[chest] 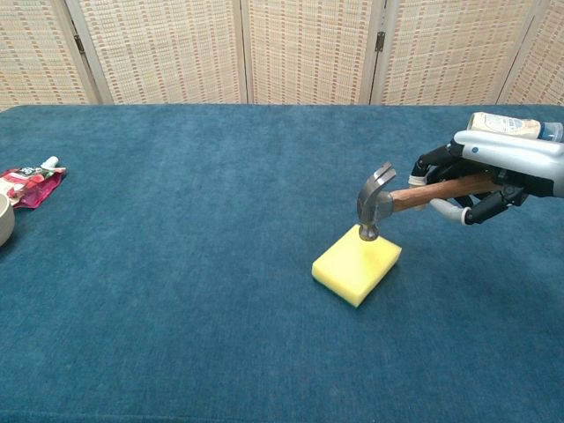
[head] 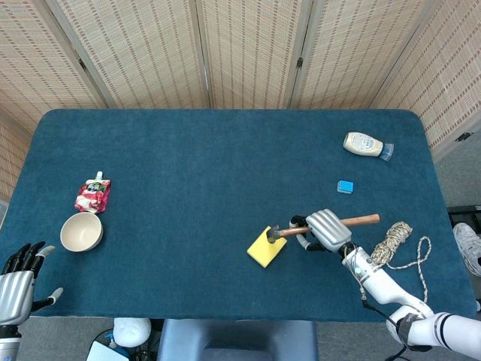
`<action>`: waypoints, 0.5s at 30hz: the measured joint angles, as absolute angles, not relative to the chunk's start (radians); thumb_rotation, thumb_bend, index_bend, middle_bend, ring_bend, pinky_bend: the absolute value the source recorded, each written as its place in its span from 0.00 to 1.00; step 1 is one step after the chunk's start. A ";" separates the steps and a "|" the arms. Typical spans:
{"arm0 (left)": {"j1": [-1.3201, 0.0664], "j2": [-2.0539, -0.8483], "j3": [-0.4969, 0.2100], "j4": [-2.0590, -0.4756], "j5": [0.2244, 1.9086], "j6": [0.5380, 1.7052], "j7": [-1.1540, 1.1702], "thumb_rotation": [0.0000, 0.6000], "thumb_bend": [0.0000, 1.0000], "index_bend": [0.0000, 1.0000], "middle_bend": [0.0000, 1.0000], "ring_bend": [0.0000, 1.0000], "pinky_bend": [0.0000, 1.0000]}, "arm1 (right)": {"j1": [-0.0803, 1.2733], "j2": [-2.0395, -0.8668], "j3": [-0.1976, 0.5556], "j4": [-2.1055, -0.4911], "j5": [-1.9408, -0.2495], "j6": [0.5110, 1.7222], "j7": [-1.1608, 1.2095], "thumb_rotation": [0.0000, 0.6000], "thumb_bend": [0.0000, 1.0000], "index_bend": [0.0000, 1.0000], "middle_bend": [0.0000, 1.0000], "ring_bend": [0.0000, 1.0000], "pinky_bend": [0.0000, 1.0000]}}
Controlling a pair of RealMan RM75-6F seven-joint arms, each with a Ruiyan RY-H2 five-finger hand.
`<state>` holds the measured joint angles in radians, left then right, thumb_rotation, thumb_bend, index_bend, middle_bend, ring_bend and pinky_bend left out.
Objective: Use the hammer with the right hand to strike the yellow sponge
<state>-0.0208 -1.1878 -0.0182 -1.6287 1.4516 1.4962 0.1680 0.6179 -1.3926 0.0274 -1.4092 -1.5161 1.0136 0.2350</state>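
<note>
Your right hand [chest: 480, 181] gripped the hammer [chest: 381, 199] by its wooden handle, head touching the yellow sponge [chest: 356, 263] near its far corner on the table [chest: 176, 291]; an off-centre blow risked glancing off.

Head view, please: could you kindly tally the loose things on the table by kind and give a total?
Hammer, held by the right hand: 1
Yellow sponge: 1
Bowl: 1
Red pouch: 1
Squeeze bottle: 1
Small blue block: 1
Rope bundle: 1
Total: 7
</note>
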 measured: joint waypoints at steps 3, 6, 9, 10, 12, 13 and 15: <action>-0.019 -1.189 -0.019 -1.628 1.449 1.498 0.168 1.00 0.21 0.21 0.14 0.10 0.17 | 0.614 -1.405 0.029 -1.399 -1.520 1.022 0.244 1.00 1.00 0.81 0.82 0.82 0.85; -0.017 -1.189 -0.017 -1.626 1.447 1.498 0.166 1.00 0.21 0.21 0.14 0.10 0.17 | 0.613 -1.421 0.028 -1.382 -1.519 1.020 0.249 1.00 1.00 0.81 0.82 0.82 0.85; -0.016 -1.189 -0.015 -1.624 1.445 1.495 0.164 1.00 0.21 0.21 0.14 0.10 0.17 | 0.613 -1.437 0.022 -1.359 -1.524 1.016 0.243 1.00 1.00 0.81 0.82 0.82 0.85; -0.015 -1.189 -0.015 -1.623 1.444 1.494 0.163 1.00 0.21 0.21 0.14 0.10 0.17 | 0.613 -1.442 0.020 -1.350 -1.526 1.016 0.239 1.00 1.00 0.81 0.82 0.82 0.85; -0.014 -1.190 -0.014 -1.621 1.443 1.494 0.162 1.00 0.21 0.21 0.14 0.10 0.17 | 0.612 -1.456 0.014 -1.326 -1.531 1.014 0.228 1.00 1.00 0.81 0.82 0.82 0.85; -0.014 -1.190 -0.014 -1.620 1.441 1.494 0.162 1.00 0.21 0.21 0.14 0.10 0.17 | 0.611 -1.462 0.012 -1.316 -1.533 1.014 0.225 1.00 1.00 0.81 0.82 0.82 0.85; -0.014 -1.191 -0.013 -1.619 1.439 1.491 0.161 1.00 0.21 0.21 0.14 0.10 0.17 | 0.609 -1.469 0.010 -1.308 -1.538 1.020 0.225 1.00 1.00 0.82 0.82 0.82 0.85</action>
